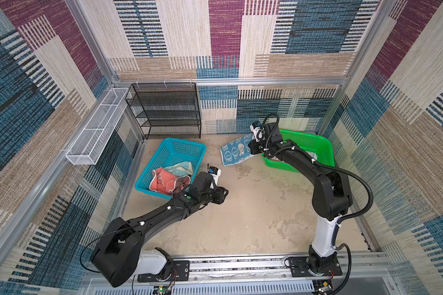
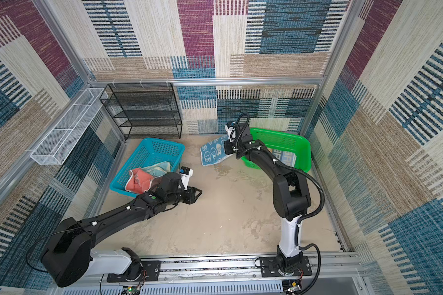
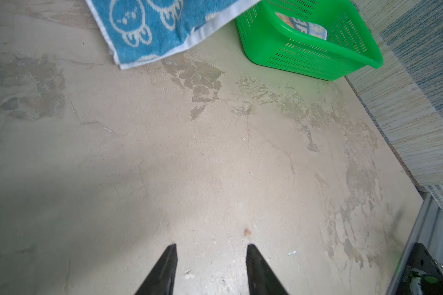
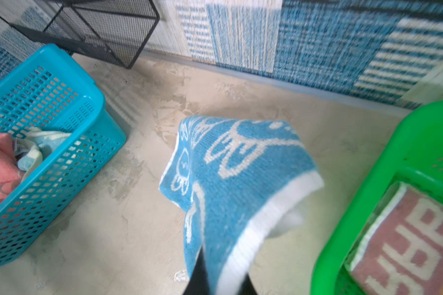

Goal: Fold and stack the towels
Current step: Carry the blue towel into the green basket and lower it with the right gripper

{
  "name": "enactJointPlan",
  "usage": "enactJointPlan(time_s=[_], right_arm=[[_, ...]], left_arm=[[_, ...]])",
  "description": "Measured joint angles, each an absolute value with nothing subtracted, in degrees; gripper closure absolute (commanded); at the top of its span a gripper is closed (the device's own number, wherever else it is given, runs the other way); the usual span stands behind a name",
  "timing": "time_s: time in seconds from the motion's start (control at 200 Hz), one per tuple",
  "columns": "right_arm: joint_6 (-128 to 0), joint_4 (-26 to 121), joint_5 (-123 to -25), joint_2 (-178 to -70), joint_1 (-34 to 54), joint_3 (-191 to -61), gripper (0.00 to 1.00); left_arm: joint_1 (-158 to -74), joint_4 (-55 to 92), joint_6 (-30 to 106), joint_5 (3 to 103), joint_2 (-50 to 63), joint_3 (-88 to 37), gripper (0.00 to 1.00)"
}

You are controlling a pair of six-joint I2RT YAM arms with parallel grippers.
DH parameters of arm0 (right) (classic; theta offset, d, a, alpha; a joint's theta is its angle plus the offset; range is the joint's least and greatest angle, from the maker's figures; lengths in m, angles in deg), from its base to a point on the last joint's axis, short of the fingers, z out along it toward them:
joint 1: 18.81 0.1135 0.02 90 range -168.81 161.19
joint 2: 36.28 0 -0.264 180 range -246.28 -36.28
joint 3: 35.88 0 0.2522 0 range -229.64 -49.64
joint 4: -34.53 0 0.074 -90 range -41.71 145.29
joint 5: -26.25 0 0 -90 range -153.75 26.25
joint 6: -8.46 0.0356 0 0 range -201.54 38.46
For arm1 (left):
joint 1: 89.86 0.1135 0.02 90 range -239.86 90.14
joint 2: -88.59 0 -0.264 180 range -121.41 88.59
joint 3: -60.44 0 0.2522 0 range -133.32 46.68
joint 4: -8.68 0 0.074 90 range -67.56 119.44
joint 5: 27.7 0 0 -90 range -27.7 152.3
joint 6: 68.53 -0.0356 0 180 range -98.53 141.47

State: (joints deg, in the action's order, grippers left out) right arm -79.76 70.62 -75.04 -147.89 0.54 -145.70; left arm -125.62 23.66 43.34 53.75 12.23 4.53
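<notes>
Stacking step: the right gripper (image 4: 221, 283), pinched on the blue rabbit towel (image 4: 241, 166), must next lay it squarely, probably onto the lettered towel (image 4: 406, 242) in the green basket (image 4: 394, 178); the left gripper (image 3: 211, 255) hangs half-open, empty.

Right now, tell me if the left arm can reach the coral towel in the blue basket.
Probably yes: the coral towel lies uncovered in the blue basket, the left arm's open, empty fingers just beside it.

rabbit towel (image 4: 241, 178) blurred, lettered towel (image 4: 406, 242) edge-cropped
</notes>
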Motion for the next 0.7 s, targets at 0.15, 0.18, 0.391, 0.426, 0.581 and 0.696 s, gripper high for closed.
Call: enactJointPlan(time_s=[0.15,0.18,0.391,0.426,0.581,0.696], right_arm=[[-80.54,72.63,-74.39,-148.44,-1.34,-149.52,1.00],[-80.78,73.11,-74.26,-148.44,-1.80,-150.00,1.00],[-81.59,74.05,-74.06,-147.76,-5.71,-150.72,1.00],[-81.62,74.16,-74.04,-147.50,-6.36,-150.70,1.00],[-82.01,73.96,-73.49,-144.94,-9.42,-148.19,1.00],[-82.01,73.41,-72.71,-142.25,-12.13,-144.62,1.00]], left_arm=[[-125.62,24.84,42.66,56.41,14.07,4.58,0.51],[-125.62,25.17,42.48,56.41,14.40,4.60,0.51],[-125.62,26.52,41.61,57.96,16.10,4.60,0.51],[-125.62,26.65,41.59,58.27,16.28,4.60,0.51],[-125.62,27.05,41.37,59.06,16.34,4.60,0.51],[-125.62,27.05,41.24,59.08,16.26,4.58,0.51]])
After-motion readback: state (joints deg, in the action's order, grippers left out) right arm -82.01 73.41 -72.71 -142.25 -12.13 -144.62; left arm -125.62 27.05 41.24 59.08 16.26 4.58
